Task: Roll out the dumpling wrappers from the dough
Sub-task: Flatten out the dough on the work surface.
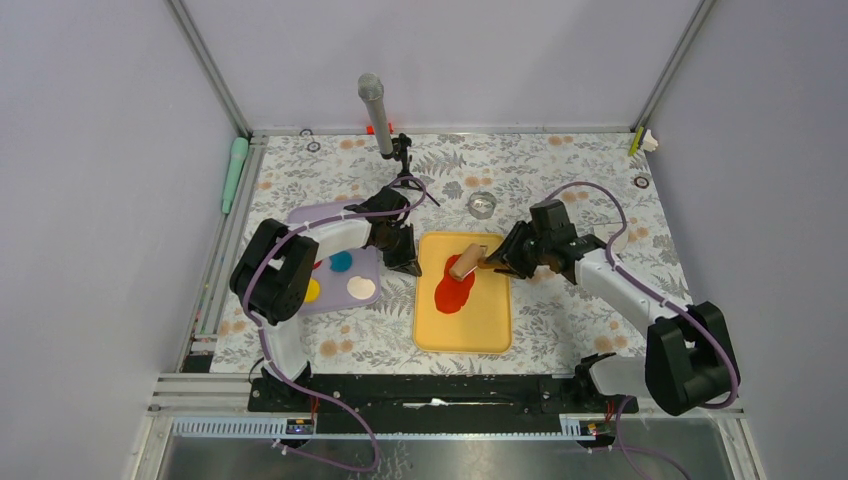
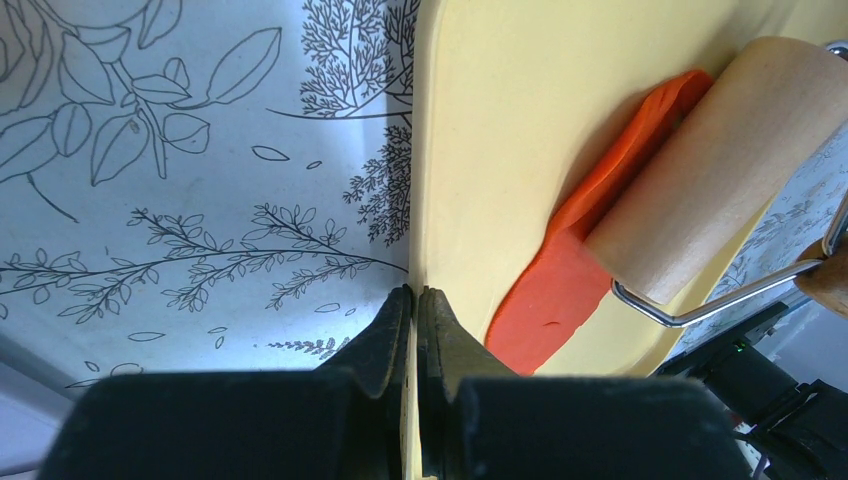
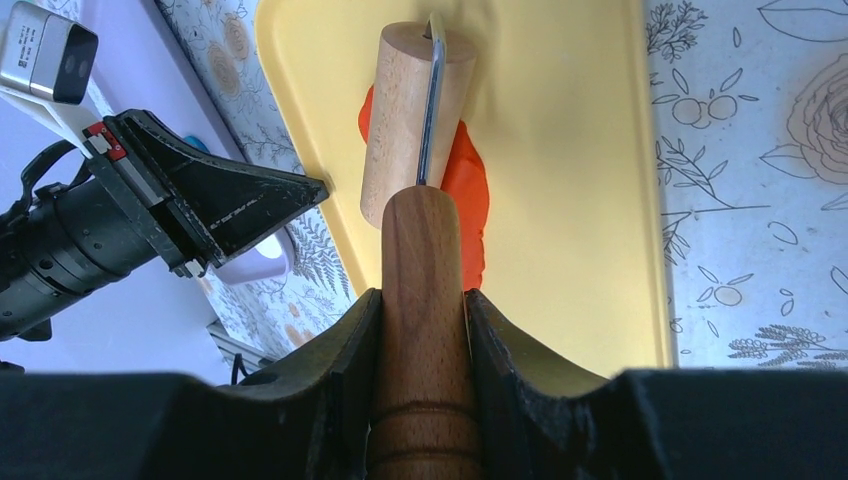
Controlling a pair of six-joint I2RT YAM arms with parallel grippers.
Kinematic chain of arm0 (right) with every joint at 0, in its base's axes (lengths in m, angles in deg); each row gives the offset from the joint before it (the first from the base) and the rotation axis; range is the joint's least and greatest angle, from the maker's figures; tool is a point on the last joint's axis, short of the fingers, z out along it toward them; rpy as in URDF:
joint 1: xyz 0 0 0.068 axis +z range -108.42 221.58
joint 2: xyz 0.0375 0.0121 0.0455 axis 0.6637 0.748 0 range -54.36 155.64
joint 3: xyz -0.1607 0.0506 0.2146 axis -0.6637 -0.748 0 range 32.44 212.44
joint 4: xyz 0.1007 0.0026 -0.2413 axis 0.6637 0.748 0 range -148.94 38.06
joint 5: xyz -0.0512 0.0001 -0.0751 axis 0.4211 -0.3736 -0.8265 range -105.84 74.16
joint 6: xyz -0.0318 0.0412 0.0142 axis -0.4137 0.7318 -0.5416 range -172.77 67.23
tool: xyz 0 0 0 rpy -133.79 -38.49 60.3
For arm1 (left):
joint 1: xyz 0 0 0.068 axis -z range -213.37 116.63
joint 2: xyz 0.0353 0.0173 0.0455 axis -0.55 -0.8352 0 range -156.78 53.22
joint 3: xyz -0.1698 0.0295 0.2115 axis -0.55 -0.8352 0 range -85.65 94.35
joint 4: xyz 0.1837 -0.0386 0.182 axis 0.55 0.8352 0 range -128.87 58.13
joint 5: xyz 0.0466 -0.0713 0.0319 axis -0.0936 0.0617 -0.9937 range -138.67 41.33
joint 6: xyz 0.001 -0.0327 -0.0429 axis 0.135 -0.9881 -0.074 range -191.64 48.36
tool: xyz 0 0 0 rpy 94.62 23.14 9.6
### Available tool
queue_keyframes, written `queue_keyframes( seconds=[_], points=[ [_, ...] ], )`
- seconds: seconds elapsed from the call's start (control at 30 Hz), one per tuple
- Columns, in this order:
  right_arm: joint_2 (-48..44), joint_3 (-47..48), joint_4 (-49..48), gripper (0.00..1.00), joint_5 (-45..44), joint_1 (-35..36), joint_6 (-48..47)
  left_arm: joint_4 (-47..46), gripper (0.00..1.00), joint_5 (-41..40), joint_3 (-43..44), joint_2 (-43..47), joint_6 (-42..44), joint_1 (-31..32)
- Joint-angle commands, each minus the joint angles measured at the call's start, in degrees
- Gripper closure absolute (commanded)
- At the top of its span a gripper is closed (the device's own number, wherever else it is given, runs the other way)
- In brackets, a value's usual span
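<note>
Now my right gripper (image 3: 422, 300) clamps the rolling pin (image 3: 410, 100) by its handle, drum pressing the red dough (image 3: 470, 190) on the yellow board (image 3: 560, 200); my left gripper (image 2: 415, 300) pinches that board's edge, likely steadying it.

Left arm (image 1: 335, 238) and right arm (image 1: 618, 285): white shells, chunky black joints, purple cables (image 1: 585, 184) looping along. Left gripper (image 2: 414, 292) and right gripper (image 3: 422, 297) are matte black wedges.

We see bright, even light, soft shadows; the left tool (image 2: 414, 295) and right tool (image 3: 421, 298) blur darkly up close.
</note>
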Motion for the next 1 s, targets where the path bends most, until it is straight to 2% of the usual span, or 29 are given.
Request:
queue_keyframes(
  seconds=[0.0,0.43,0.57,0.7,0.97],
  points=[
    [-0.4,-1.8,13.9,1.00,-5.2,-0.4,-2.2,1.0,1.00,-2.1,-0.9,2.2,0.0,-1.0],
    [-5.6,14.3,21.1,1.00,-1.4,-0.4,-6.3,-4.9,1.00,0.4,-0.7,-0.7,-7.4,-1.0],
    [-5.6,13.3,18.6,1.00,1.1,-0.4,-6.1,-5.7,1.00,0.0,1.6,-2.9,-8.9,-0.8],
    [-4.4,10.1,12.1,1.00,3.9,-0.1,-3.3,-4.2,1.00,0.4,3.8,-3.7,-8.3,-0.7],
    [0.6,8.4,4.4,1.00,0.9,1.3,0.3,0.5,1.00,0.9,4.5,-2.6,-3.9,-0.7]
  ],
)
